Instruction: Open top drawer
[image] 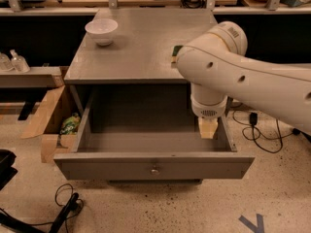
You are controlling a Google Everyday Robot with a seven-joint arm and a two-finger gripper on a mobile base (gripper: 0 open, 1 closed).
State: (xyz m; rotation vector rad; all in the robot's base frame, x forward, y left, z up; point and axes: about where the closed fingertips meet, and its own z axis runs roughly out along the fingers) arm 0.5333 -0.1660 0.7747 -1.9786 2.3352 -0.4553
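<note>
Top drawer (141,142): open, drawn far out from under the counter, plain grey inside.
Knob (154,170): small, round and metallic, at the centre of the flat front.
Claw (209,128): a tan tip below the white wrist, hanging over the drawer's right front part, close to the right wall; open or closed, cannot tell.
Arm (248,79): white and bulky, reaching in from the right across the counter's right front corner.
Counter (141,57): the grey cabinet top.
Bowl (101,31): white, upright, at the counter's left rear.
Sponge (175,52): green, on the counter's right side, mostly hidden behind the arm.
Cardboard box (46,118): on the floor, just beside the drawer's left wall.
Cables (65,212): black, on the speckled floor at lower left.
</note>
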